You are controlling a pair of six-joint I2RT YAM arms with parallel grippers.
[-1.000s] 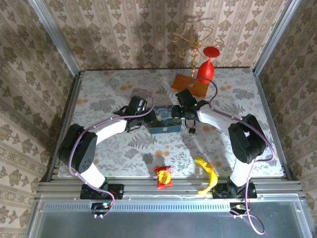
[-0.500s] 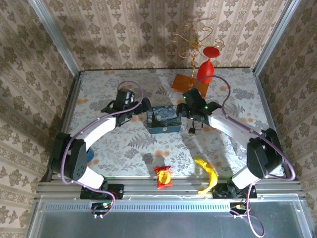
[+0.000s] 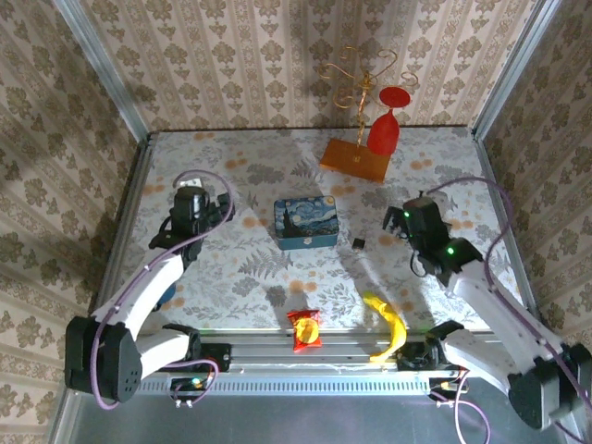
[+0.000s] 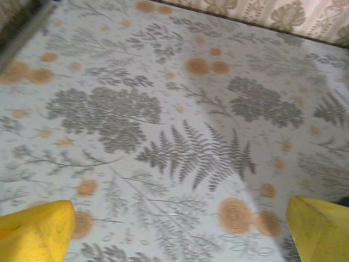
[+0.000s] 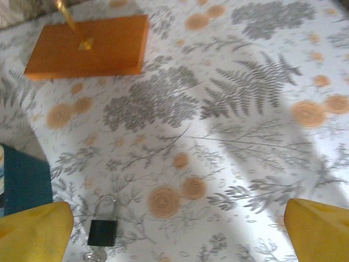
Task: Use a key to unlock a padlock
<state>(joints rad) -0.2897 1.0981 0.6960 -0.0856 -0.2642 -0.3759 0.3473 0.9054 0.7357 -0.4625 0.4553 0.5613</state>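
The left gripper (image 4: 180,224) hangs with its fingers spread wide and empty over the fern-patterned tablecloth (image 3: 231,268), well left of the blue tin (image 3: 305,223). The padlock (image 5: 103,228) lies flat just right of the tin. The right gripper (image 5: 177,226), near the padlock, is spread just as wide and holds nothing.

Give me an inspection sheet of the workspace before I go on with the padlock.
Surface: floral tablecloth, flat.
Job's things: padlock lying on the cloth right of the blue tin, apart from both grippers.
Clutter: banana, snack packet, orange stand, red glass.
Grippers: left gripper and right gripper open, empty, above the cloth.
Cables: purple cables along both arms, clear of things.
Surroundings: patterned wallpaper, metal frame.
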